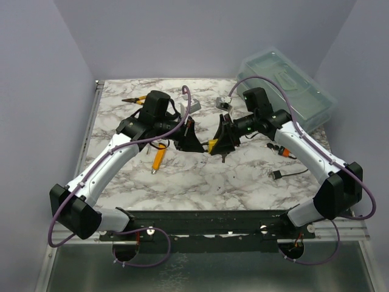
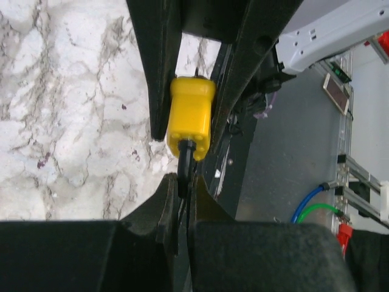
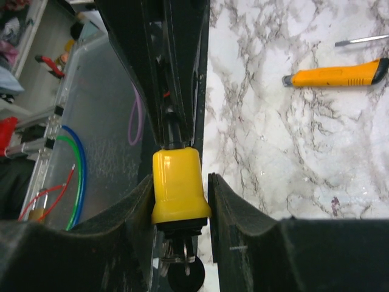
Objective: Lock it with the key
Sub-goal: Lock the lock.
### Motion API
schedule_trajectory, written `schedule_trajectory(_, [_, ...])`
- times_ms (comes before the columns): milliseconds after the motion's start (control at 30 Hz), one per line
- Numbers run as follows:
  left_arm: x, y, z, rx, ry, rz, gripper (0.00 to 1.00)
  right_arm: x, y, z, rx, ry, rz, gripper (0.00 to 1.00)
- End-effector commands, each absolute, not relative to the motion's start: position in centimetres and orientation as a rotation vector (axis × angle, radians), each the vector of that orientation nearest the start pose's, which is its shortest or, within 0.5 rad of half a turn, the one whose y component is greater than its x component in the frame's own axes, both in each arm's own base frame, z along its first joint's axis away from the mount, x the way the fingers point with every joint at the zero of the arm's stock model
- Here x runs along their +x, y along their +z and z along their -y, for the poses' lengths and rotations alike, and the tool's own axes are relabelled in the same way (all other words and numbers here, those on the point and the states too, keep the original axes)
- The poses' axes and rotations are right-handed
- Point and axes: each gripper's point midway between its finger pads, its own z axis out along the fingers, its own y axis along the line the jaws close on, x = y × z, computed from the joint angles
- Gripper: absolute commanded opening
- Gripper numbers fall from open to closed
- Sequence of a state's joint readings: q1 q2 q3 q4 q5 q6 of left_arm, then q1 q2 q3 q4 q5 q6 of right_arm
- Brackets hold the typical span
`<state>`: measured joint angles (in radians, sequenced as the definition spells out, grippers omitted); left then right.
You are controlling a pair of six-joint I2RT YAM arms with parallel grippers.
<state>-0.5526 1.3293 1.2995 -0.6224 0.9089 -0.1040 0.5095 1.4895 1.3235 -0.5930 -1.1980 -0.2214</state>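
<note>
The work surface is a marbled table (image 1: 182,188) enclosed by plain walls. At centre-left, the left gripper (image 2: 182,194) has its fingers pinched together on the key (image 2: 184,165) — a thin dark stem seated in the padlock (image 2: 191,115). We judge the key small, stiff and liable to slip round in the pads, so we would hold it flat across its head. The padlock, a yellow body that looks light, hard and smooth, sits between the two arms at mid-table. To the right, the right gripper (image 3: 180,188) clamps its flat sides — a sound hold against turning torque.
</note>
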Motion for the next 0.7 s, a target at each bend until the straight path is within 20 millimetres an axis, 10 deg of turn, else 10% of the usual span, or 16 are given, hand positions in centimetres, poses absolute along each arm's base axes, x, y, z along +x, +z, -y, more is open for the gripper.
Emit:
schedule_trajectory(0, [19.7, 31.0, 34.2, 1.160, -1.438, -1.693, 0.00, 18.2, 31.6, -34.3, -1.506, 1.588, -1.315, 0.00])
schedule_trajectory(400, [20.4, 31.0, 34.2, 1.101, -1.412, -1.705, 0.00, 17.5, 31.0, -33.9, -1.512, 1.592, -1.341, 0.00])
schedule_trajectory(667, [20.8, 30.6, 29.5, 1.084, -1.278, -1.721, 0.00, 19.1, 30.0, -31.1, -1.432, 1.530, -1.451, 0.00])
